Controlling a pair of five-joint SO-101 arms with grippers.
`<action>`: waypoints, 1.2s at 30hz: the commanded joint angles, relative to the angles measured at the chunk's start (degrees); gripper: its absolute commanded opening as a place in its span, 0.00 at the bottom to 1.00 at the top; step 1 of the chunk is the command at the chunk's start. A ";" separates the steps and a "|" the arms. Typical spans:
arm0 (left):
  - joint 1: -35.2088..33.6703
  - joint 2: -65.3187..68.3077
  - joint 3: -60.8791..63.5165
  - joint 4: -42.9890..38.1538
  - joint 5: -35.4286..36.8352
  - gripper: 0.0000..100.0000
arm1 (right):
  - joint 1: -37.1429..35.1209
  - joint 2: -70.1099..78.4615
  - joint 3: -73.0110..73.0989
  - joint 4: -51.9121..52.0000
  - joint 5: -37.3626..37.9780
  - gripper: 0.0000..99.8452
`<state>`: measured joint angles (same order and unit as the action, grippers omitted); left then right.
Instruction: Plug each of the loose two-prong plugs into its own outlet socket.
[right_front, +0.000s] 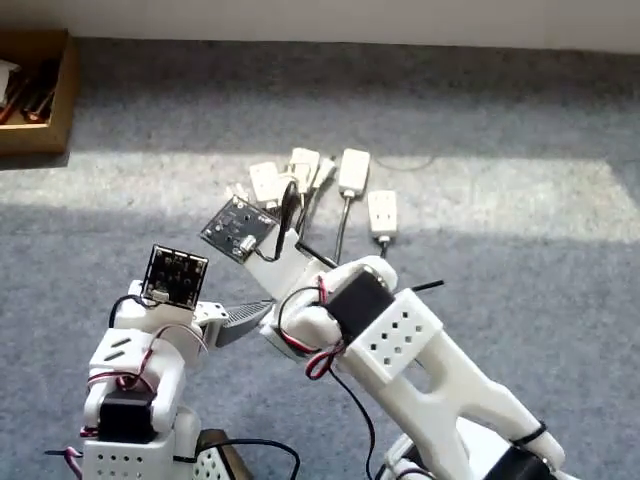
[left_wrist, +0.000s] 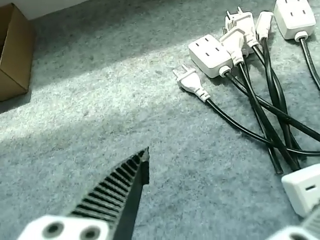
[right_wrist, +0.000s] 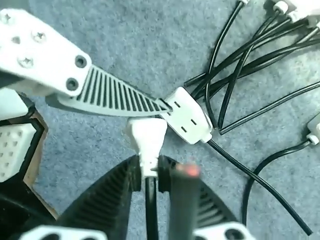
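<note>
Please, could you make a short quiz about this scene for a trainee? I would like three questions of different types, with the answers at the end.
1. True or false: the right gripper has its jaws shut on a white plug.
2. Choose one. The slots of the outlet socket beside that plug are: A) filled by prongs; B) empty; C) covered with tape.
3. Fill the gap: the cords lying on the grey carpet are ____ in colour.

Key: 1 true; 2 B; 3 black.
</note>
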<state>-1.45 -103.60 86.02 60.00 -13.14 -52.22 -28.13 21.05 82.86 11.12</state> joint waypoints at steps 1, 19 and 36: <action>-4.18 -0.48 -0.48 -2.29 -0.26 0.51 | 2.77 2.42 -5.14 2.15 2.73 0.01; -21.23 -0.48 6.11 -3.60 5.80 0.51 | 9.01 24.22 -27.38 17.54 14.24 0.01; -18.86 -0.48 7.43 -3.60 5.80 0.51 | 9.10 28.70 -24.66 18.07 45.80 0.01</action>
<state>-21.93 -103.60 93.76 56.66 -7.52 -43.87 1.23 -3.47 98.42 57.01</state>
